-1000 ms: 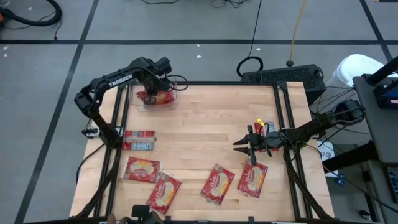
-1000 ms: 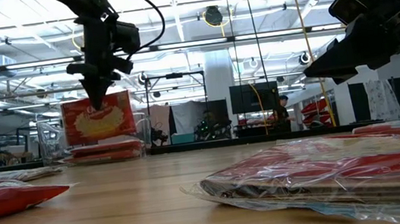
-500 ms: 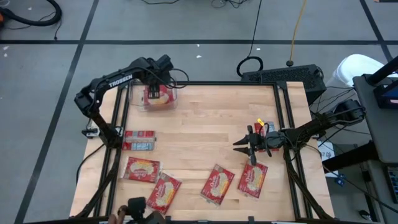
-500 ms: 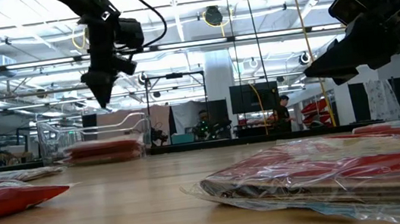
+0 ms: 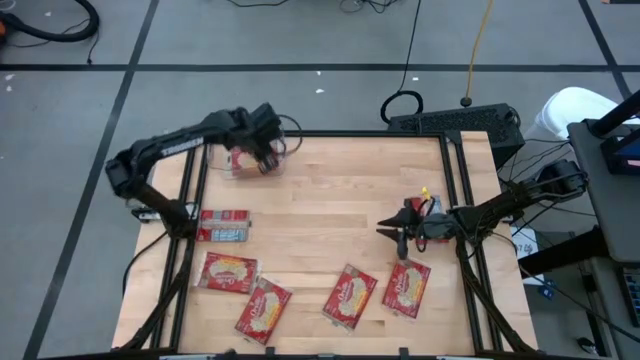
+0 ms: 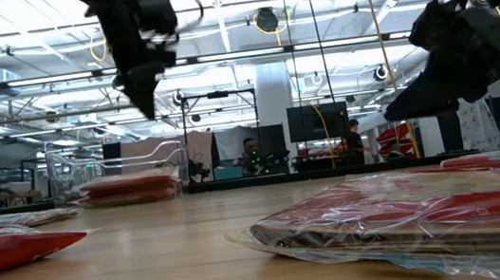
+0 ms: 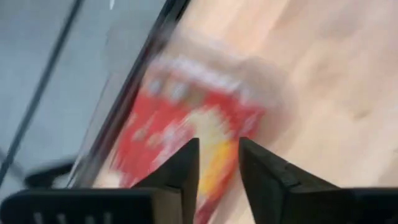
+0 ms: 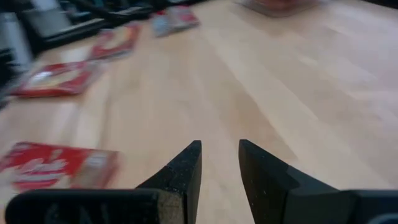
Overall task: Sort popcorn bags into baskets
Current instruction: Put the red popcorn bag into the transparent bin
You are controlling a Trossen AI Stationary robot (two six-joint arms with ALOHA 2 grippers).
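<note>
The clear basket [image 5: 234,166] stands at the table's far left corner, and red popcorn bags [image 6: 131,186] lie flat in it. My left gripper [image 5: 267,160] hangs above the basket's right side, tilted, with its fingers a little apart and nothing between them [image 7: 217,149]. The blurred bag in the basket [image 7: 180,124] shows below it. My right gripper [image 5: 390,232] hovers over the table's right half, pointing left. It is open by a narrow gap and holds nothing [image 8: 219,152]. Several more bags lie flat on the near half of the table, one of them [image 5: 406,288] just near of my right gripper.
Loose bags lie at the left [image 5: 224,226], near left [image 5: 228,272], near middle [image 5: 263,308] and near right [image 5: 348,296]. Bare wood spreads across the table's middle and far right. A dark metal frame [image 5: 458,180] runs along the table's sides.
My left gripper held a bag upright over the basket and has let it go; the bag now lies flat on those in the basket. The gripper has then risen, tipped and moved a little toward the table's right. My right gripper has rolled slightly in place.
</note>
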